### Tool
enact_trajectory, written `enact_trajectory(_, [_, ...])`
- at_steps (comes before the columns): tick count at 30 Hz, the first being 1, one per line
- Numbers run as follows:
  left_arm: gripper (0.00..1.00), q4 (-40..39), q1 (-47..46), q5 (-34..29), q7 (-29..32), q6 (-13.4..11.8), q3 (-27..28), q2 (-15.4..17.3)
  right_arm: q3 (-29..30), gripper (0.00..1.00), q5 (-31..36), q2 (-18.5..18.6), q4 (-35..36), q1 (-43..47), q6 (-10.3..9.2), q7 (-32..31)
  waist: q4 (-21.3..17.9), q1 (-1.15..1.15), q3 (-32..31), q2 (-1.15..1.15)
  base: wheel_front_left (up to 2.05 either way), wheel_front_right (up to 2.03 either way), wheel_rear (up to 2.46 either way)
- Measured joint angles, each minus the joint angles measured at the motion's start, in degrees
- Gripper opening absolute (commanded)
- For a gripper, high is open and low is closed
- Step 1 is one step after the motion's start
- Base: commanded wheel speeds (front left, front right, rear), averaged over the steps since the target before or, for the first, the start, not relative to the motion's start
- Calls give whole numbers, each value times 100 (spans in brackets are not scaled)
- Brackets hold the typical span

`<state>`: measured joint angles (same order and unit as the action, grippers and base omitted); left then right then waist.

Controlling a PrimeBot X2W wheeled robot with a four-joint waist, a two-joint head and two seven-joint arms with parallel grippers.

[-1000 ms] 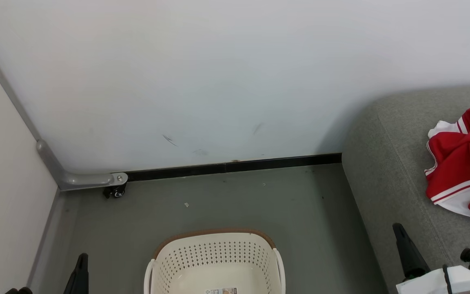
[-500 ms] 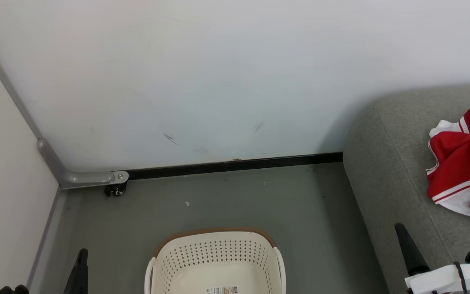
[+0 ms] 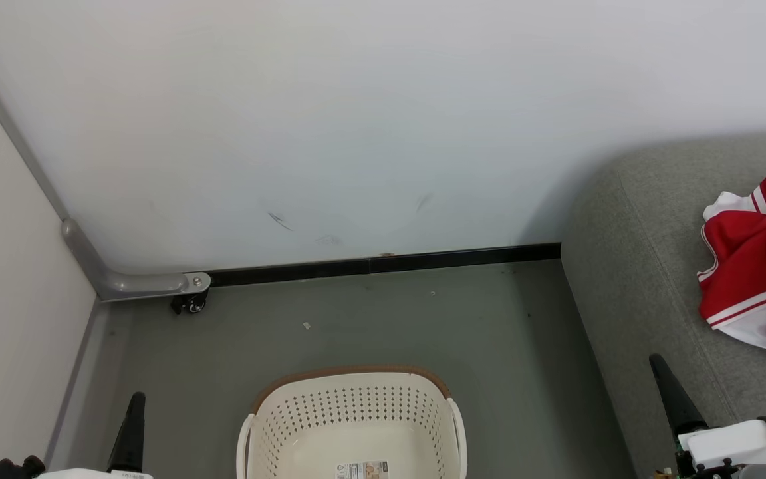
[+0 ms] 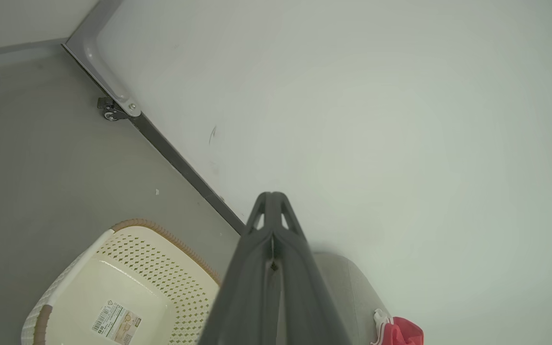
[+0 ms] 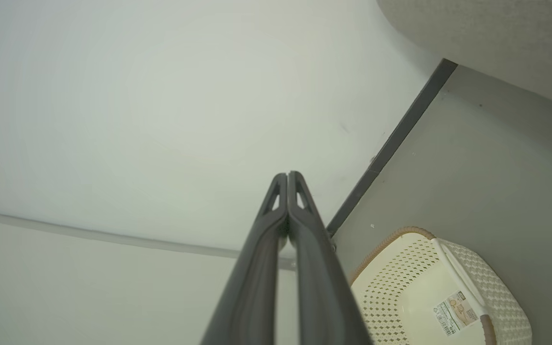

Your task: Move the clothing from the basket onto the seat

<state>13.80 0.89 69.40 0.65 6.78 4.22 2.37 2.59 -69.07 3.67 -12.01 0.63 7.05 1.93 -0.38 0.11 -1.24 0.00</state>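
Grey floor (image 3: 383, 319) carries the basket (image 3: 350, 409) near centre and a castor (image 3: 190, 305) far left, the clothing (image 3: 749, 266) lies on the seat (image 3: 629, 266) at right, and your left gripper (image 3: 134, 406) and right gripper (image 3: 661, 372) have jaws pressed together, empty.

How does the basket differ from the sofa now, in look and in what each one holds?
The basket is cream perforated plastic with a brown rim; the sofa is grey woven fabric. The basket holds a printed label and no clothing; the sofa bears the red-and-white clothing. The basket is much smaller than the sofa. Both stand on the grey floor.
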Motion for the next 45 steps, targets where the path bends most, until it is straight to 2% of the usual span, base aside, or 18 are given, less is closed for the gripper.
enact_trajectory(31, [0,183,-465,2187,586,35,80,-40,208,0,-2477,14,-292,-371,1,-555,39,-7,138,0,0,0,0])
enact_trajectory(45, [0,186,-493,2196,584,35,81,-42,216,0,-2517,15,-308,-374,1,-556,38,-8,139,0,0,0,0])
